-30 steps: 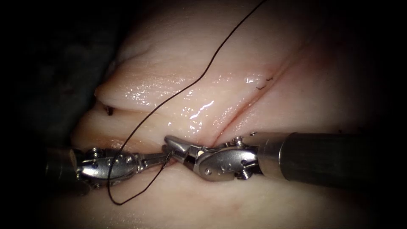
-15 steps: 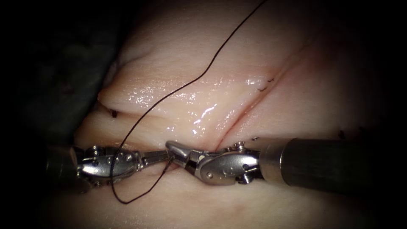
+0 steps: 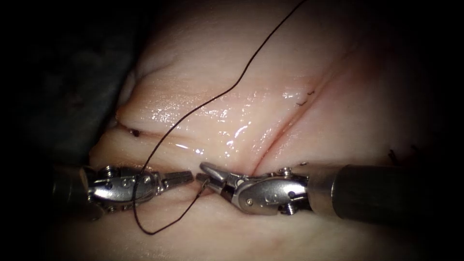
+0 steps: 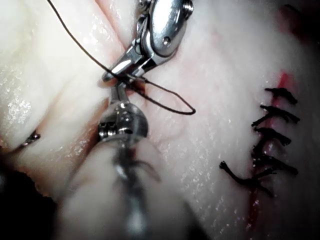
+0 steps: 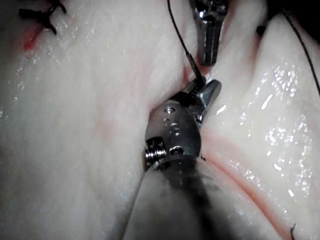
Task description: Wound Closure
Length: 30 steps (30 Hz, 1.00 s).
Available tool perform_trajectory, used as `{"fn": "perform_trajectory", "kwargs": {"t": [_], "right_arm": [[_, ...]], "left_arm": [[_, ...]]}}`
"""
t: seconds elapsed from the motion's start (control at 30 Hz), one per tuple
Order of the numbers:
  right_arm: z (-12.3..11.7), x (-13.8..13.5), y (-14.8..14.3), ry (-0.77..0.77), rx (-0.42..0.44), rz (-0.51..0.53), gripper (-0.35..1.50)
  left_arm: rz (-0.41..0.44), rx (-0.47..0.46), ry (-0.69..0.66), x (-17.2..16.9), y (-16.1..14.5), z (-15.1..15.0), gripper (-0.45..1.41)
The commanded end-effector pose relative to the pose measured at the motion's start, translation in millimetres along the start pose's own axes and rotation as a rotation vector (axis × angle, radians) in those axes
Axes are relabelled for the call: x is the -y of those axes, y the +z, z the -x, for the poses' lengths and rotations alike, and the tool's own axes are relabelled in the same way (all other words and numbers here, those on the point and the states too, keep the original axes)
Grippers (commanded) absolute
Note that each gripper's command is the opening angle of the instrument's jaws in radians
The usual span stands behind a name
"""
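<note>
Left end effector (image 3: 186,178) sits closed and empty, left of the cut (image 3: 270,140); right end effector (image 3: 207,173) grips what seems the needle (image 5: 196,72) near its tail, tip hidden; thread (image 3: 227,92) trails; stitches (image 4: 275,125) close the far part; the near part gapes

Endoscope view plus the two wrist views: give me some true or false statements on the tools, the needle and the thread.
1. The thread crosses over the left tool. True.
2. The left tool's jaws grip the thread. False: they are shut on nothing, a little apart from the right tool's jaws.
3. The right tool holds the needle near its thread end. True.
4. The tissue bears no stitches. False: dark stitches cross a cut.
</note>
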<state>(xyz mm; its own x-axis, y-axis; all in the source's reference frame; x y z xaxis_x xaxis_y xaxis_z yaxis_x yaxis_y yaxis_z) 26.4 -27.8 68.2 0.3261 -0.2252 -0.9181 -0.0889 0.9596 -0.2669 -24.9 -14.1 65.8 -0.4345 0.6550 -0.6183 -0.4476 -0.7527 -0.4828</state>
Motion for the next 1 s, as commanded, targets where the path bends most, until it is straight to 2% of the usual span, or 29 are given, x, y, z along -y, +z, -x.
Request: {"fn": "perform_trajectory", "kwargs": {"t": [0.03,0.17,0.27,0.53,0.73,0.87,1.0], "right_arm": [[-0.4,-0.8,1.0,0.018,-0.002,0.033,-0.35],[-1.0,-3.7,0.8,0.084,0.014,0.109,-0.35],[-1.3,-6.8,0.7,0.153,0.043,0.163,-0.35],[-0.6,-7.9,1.2,0.231,0.049,0.199,-0.35],[-0.5,-8.9,1.4,0.246,0.039,0.21,-0.35],[-0.9,-9.5,1.8,0.255,0.031,0.218,-0.35],[-1.4,-10.0,2.3,0.262,0.021,0.217,-0.35]], "left_arm": [[-0.001,0.001,-0.002,-0.5,0.8,0.5,-0.23],[-0.002,0.001,-0.006,-0.9,1.0,0.2,-0.23],[0.014,-0.001,-0.015,-1.8,1.7,-0.5,-0.23],[0.034,0.004,-0.02,-3.5,3.5,-1.3,-0.25],[0.052,0.018,-0.011,-4.1,5.2,-0.9,-0.25],[0.076,0.054,0.011,-5.2,6.3,0.5,-0.25],[0.098,0.13,0.026,-6.4,6.8,1.8,-0.25]]}}
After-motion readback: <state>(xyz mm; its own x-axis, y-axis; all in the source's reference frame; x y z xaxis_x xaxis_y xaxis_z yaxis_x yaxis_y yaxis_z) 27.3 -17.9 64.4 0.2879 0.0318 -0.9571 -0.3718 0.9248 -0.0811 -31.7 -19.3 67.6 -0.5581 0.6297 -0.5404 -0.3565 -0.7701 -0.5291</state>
